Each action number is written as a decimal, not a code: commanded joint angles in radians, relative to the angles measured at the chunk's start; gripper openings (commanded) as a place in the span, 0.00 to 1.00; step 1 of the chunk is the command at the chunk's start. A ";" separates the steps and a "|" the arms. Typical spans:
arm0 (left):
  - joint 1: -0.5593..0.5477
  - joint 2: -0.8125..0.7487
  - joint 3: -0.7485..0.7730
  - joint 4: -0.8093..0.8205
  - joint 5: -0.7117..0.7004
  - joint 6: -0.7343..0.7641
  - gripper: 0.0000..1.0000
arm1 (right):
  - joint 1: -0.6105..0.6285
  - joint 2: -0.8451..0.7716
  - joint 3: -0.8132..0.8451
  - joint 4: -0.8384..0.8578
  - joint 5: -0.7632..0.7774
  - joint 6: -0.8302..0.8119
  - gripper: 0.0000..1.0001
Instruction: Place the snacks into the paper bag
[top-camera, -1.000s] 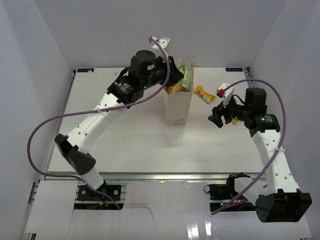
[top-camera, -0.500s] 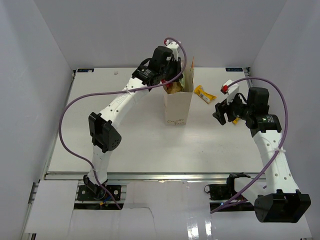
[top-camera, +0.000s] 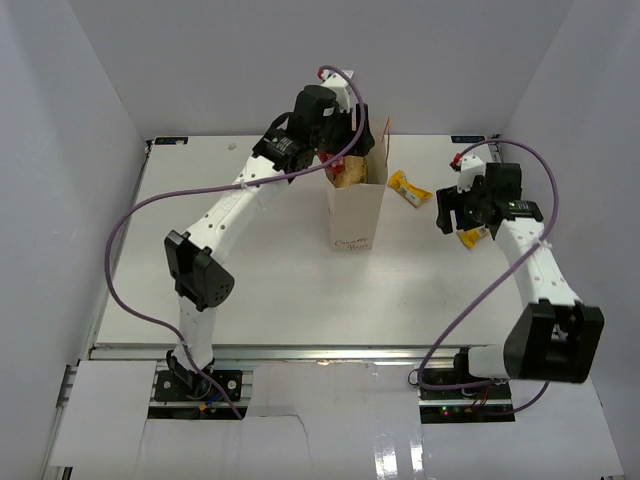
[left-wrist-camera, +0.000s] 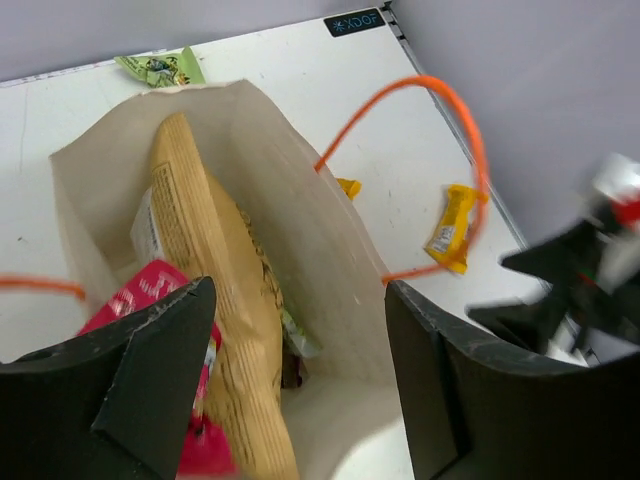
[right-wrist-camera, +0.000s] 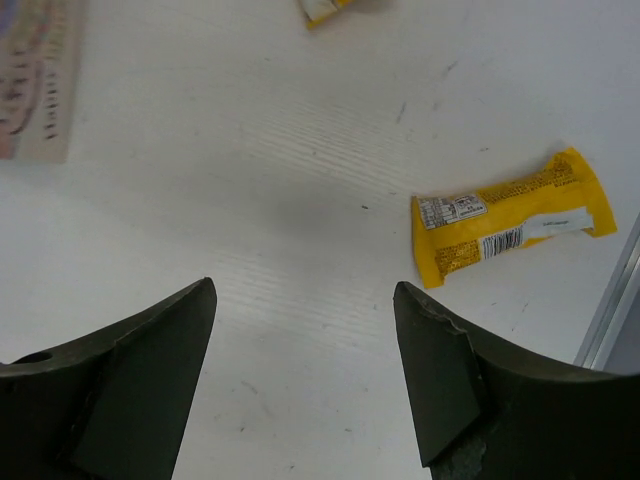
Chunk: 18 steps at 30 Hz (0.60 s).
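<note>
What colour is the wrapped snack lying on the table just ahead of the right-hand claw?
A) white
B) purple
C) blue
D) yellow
D: the right wrist view shows a yellow packet lying flat on the table, just beyond the open right gripper.

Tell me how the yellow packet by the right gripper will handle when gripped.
The yellow packet lies flat and thin with crimped ends, so it is probably light and bendy. Its smooth-looking wrapper may slip when pinched. Being flat, it should not roll.
</note>
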 joint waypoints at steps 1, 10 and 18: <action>0.002 -0.268 -0.112 0.058 0.007 0.015 0.79 | -0.008 0.152 0.092 -0.005 0.207 0.107 0.77; 0.002 -0.861 -0.937 0.258 -0.037 -0.096 0.86 | -0.199 0.455 0.293 -0.100 0.194 0.108 0.76; 0.003 -1.190 -1.435 0.362 -0.073 -0.377 0.88 | -0.225 0.526 0.263 0.016 0.312 0.302 0.75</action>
